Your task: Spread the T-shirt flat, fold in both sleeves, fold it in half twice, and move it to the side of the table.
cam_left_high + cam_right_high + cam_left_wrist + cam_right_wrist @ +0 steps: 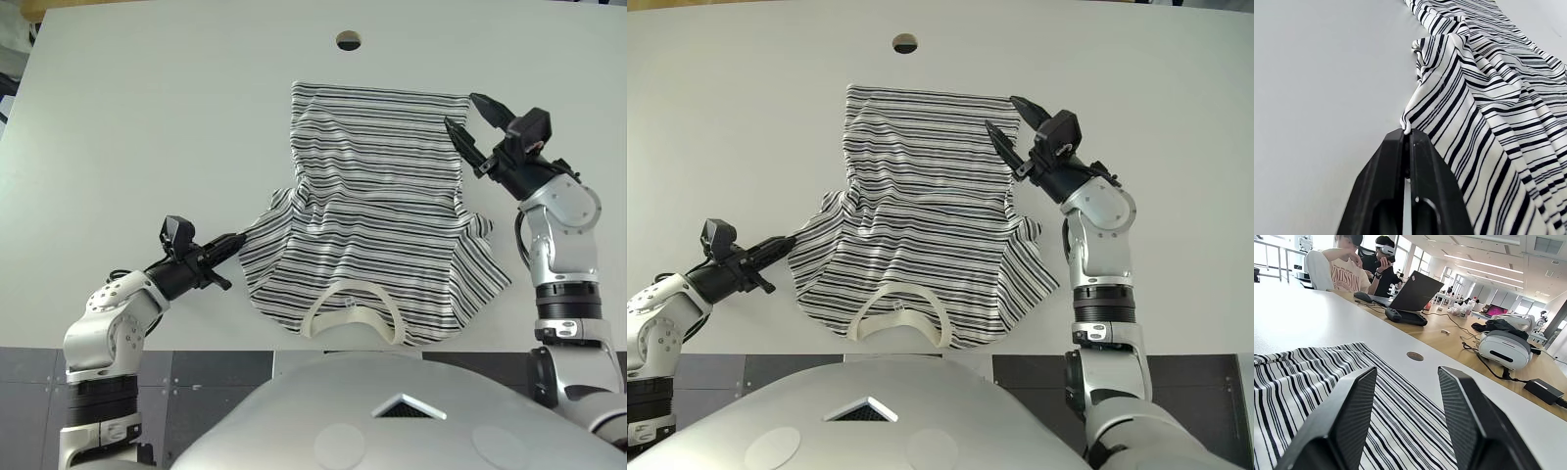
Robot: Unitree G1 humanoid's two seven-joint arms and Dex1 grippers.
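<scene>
While left gripper (238,237) pinches T-shirt (377,196), right gripper (460,110) splayed at hem corner

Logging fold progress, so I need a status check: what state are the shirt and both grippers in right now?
T-shirt: lying on the table, rumpled, both sleeves unfolded, collar toward the robot.
left gripper: shut on the T-shirt's sleeve edge.
right gripper: open, at the hem's far corner.

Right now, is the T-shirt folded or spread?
Spread, not folded: T-shirt lies open, wrinkled, sleeves out; left gripper pinches one sleeve.
</scene>
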